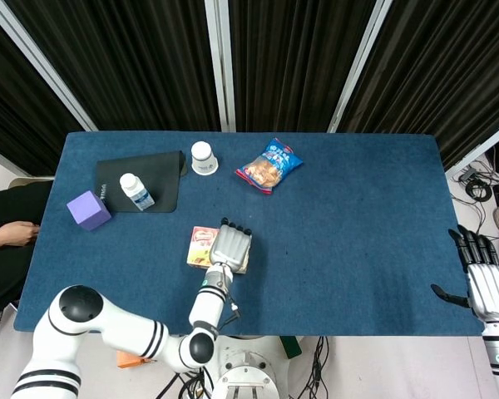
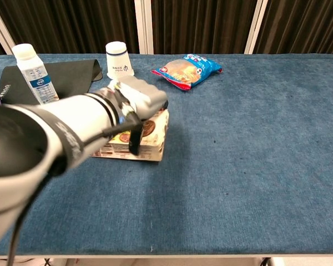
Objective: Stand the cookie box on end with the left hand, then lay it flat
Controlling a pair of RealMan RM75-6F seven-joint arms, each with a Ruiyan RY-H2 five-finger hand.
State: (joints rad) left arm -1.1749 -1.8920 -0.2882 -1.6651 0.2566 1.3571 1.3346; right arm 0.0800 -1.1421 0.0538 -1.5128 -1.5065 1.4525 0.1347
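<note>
The cookie box (image 1: 200, 247) (image 2: 157, 132) lies near the table's front edge, left of centre. It is a flat carton with a red end and cookie pictures. My left hand (image 1: 229, 246) (image 2: 137, 97) lies over its right half and grips it, with the fingers over the far edge and the thumb (image 2: 135, 142) down the near side. In the chest view the near edge looks tipped slightly up off the cloth. My right hand (image 1: 485, 285) hangs beyond the table's right edge with its fingers straight and holds nothing.
On the blue table (image 1: 358, 233), a water bottle (image 1: 135, 190) (image 2: 33, 67) stands on a black mat (image 1: 158, 170). An upturned paper cup (image 1: 203, 157) (image 2: 119, 60) and a snack bag (image 1: 269, 165) (image 2: 187, 68) are at the back. A purple cube (image 1: 89, 209) sits far left.
</note>
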